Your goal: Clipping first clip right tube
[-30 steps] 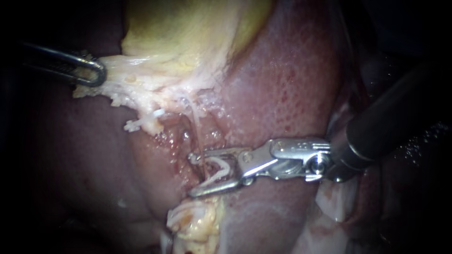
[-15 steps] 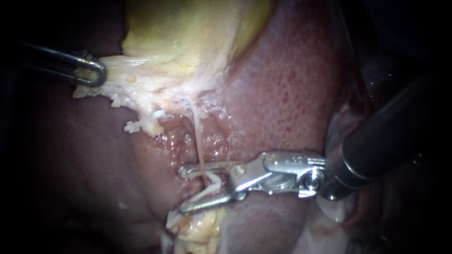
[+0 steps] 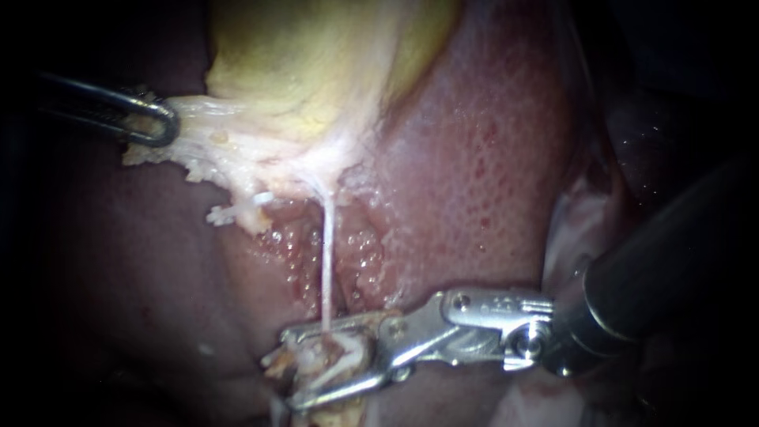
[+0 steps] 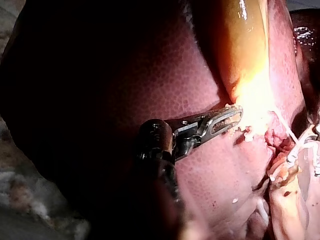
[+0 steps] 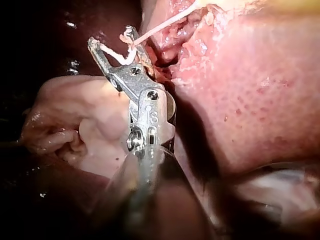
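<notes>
Widely spread right tool (image 5: 110, 36), clip (image 5: 117, 55) inside

Right instrument (image 3: 292, 370): dark shaft (image 3: 672, 261), silver hinge (image 3: 526, 344)

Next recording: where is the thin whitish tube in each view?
Endoscope view: the thin whitish tube runs straight down from the yellow gallbladder to the white V-shaped clip in the right tool.
Left wrist view: a short slanted strand ahead of the left tool.
Right wrist view: the tube slants away from the right tool's tip.
Shared landmark: the clip at the tube's end.
</notes>
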`<control>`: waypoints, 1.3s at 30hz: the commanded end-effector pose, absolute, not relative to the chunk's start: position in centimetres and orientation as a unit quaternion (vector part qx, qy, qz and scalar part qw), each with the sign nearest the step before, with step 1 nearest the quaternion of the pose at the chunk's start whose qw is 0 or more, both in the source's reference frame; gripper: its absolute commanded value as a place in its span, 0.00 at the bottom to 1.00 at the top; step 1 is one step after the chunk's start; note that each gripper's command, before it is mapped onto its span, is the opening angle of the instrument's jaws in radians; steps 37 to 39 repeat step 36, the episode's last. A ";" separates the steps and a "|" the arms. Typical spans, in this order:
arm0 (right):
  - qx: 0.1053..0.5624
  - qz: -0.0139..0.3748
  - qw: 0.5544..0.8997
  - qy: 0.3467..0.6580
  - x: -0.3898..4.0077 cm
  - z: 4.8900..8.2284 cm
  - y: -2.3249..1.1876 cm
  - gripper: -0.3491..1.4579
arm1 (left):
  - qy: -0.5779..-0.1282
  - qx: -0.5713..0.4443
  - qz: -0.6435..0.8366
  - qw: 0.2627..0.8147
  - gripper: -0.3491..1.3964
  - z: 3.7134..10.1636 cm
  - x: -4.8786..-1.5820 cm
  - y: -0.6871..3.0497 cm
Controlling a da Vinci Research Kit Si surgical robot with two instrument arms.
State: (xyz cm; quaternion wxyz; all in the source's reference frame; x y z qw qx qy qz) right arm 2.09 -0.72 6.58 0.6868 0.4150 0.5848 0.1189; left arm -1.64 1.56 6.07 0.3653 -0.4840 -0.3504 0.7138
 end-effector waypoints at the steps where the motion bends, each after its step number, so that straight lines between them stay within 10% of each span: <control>1: 0.415 0.129 0.687 0.582 2.08 6.58 -0.71 0.37 | -0.350 -0.484 0.714 0.365 0.00 6.07 -1.64 1.56; 17: 0.449 0.175 0.677 0.556 2.03 6.58 -0.66 0.00 | -0.350 -0.484 0.714 0.365 0.00 6.08 -1.64 1.56; 39: 0.455 0.181 0.679 0.547 1.99 6.61 -0.67 0.00 | -0.349 -0.484 0.714 0.366 0.00 6.10 -1.66 1.56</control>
